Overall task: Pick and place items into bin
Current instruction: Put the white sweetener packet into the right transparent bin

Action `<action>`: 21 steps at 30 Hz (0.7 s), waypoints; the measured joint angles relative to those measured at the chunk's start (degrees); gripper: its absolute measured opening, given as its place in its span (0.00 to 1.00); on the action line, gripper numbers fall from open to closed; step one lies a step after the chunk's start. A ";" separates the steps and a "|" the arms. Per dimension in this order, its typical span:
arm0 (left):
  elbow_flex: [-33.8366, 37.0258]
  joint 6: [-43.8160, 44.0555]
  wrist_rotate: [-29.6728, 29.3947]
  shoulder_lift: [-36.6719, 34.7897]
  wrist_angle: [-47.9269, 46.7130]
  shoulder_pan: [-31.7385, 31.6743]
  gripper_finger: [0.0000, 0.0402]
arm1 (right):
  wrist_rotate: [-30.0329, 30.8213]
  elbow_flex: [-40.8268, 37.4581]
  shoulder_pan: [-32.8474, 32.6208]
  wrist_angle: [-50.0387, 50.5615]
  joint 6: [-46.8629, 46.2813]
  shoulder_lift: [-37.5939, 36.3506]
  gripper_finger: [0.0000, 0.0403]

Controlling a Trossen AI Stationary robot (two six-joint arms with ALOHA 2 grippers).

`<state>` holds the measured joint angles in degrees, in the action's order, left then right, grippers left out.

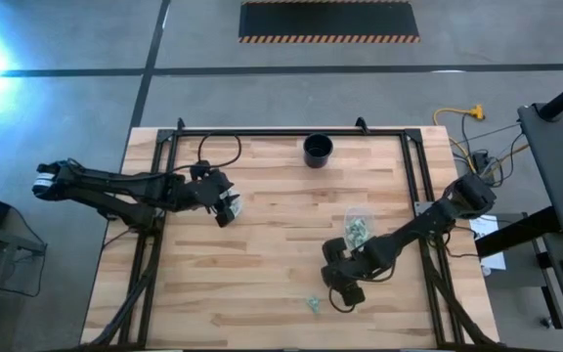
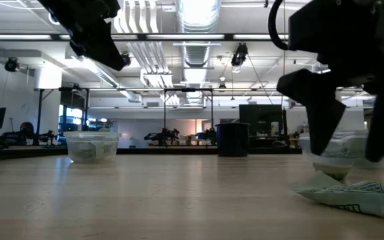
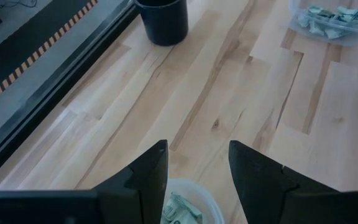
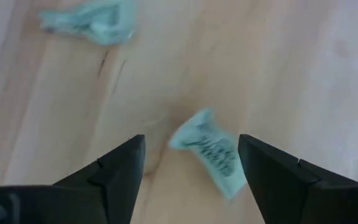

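My right gripper is open and low over the table near its near edge. A small pale green packet lies flat on the wood between its two fingers, untouched. A second packet lies just beyond it. In the low view a packet lies by the right gripper. My left gripper is open and empty, raised above a clear tub with packets in it.
A second clear tub holding several packets stands right of the table's middle, just beyond the right arm. A black cup stands at the far edge. Bare wood lies between the two tubs.
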<state>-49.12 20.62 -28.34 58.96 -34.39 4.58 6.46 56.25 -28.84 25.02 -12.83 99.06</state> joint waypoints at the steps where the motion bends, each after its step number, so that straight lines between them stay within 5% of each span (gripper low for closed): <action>1: 0.00 0.01 -0.02 0.00 0.03 0.00 0.38 | -0.83 0.00 -0.02 0.00 0.35 0.41 0.62; 21: 0.01 -0.16 0.00 0.00 0.99 0.00 0.38 | 0.65 -2.01 0.49 -3.39 2.14 1.06 0.62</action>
<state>-49.12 20.46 -28.34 58.96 -33.41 4.58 7.11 54.24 -28.35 21.62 -10.69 100.12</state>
